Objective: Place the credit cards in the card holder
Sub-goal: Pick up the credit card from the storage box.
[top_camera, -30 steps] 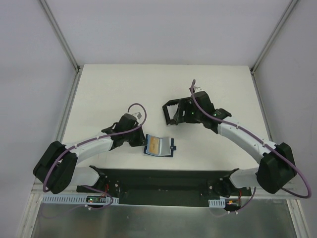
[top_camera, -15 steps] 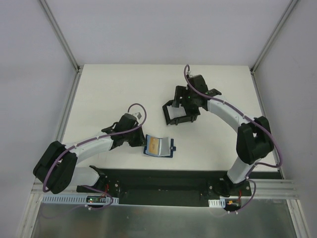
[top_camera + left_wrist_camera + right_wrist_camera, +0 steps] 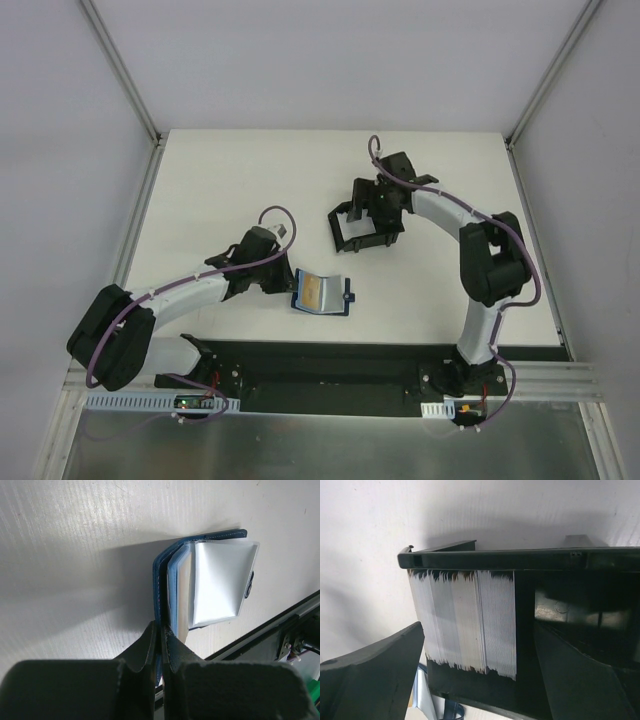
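On the table (image 3: pixel 230 185), the navy card holder (image 3: pixel 322 293) lies open.

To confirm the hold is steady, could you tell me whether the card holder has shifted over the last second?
No. The card holder sits at the same spot beside the dark base strip, its edge pinched in the left gripper.

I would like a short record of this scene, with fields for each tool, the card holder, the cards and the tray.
left tool: shut on one cover edge of the card holder
right tool: open, over the black tray, holding nothing
card holder: open, lying on the table
credit cards: a stack inside the tray, edges showing
black tray: on the table, apart from the card holder
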Motion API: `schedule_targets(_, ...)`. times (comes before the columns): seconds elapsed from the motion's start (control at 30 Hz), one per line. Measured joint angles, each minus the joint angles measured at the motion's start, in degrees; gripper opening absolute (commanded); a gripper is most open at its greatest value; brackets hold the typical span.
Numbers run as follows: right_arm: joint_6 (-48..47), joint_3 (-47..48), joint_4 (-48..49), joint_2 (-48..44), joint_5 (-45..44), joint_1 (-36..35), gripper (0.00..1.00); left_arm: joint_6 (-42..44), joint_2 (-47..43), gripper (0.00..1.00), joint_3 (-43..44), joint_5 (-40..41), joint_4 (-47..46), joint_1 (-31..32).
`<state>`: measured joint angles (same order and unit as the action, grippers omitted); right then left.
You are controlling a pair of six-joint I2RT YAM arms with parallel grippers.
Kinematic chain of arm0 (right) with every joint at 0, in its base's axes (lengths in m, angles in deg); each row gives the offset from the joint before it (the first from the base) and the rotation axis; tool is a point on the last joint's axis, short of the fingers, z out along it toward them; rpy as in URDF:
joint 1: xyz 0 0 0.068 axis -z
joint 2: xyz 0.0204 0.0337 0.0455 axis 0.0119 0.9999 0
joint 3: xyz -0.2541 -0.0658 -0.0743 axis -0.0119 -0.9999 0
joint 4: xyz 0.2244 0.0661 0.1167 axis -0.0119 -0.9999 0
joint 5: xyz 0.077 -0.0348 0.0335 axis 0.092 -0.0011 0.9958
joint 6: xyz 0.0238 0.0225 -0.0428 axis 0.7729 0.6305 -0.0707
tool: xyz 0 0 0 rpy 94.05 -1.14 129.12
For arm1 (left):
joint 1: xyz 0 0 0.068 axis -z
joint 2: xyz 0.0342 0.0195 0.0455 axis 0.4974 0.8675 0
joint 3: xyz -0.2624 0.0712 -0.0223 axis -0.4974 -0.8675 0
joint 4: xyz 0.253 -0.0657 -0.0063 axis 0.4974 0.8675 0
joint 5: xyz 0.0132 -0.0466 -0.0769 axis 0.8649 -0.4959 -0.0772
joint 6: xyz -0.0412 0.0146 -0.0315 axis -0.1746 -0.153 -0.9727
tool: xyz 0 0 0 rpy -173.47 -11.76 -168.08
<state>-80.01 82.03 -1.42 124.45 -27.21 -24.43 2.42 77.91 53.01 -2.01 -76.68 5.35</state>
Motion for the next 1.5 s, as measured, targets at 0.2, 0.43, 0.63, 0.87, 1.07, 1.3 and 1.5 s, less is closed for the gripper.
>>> schedule_targets(0.2, -0.98, 0.52, -0.44, 2.64, 1.53, 0.24, 0.97, 0.02, 0.00, 0.00, 0.04, 0.00, 0.00, 0.00)
schedule_targets(0.43, -1.42, 1.31, -0.46, 3.87, 4.39, 0.70, 0.88, 0.07, 0.02, 0.00, 0.11, 0.00, 0.02, 0.00)
schedule_targets(0.63, -1.31, 0.63, 0.61, 3.34, 6.97, 2.05, 0.74, 0.07, 0.07, 0.00, 0.11, 0.00, 0.02, 0.00)
schedule_targets(0.87, -0.70, -0.22, 1.81, 2.32, 9.90, 3.61, 0.66, 0.07, 0.68, 0.00, 0.44, 0.00, 0.09, 0.00)
schedule_targets(1.07, -0.50, -0.61, 1.99, 1.73, 10.21, 3.80, 0.53, 0.09, 0.81, 0.00, 0.44, 0.00, 0.11, 0.00)
schedule_targets(1.3, -0.22, -0.83, 2.23, 1.60, 10.03, 4.02, 0.37, 0.11, 0.83, 0.00, 0.44, 0.00, 0.11, 0.00)
schedule_targets(1.5, -0.02, -1.51, 2.27, 1.51, 9.90, 4.52, 0.27, 0.11, 0.92, 0.00, 0.44, 0.00, 0.09, 0.00)
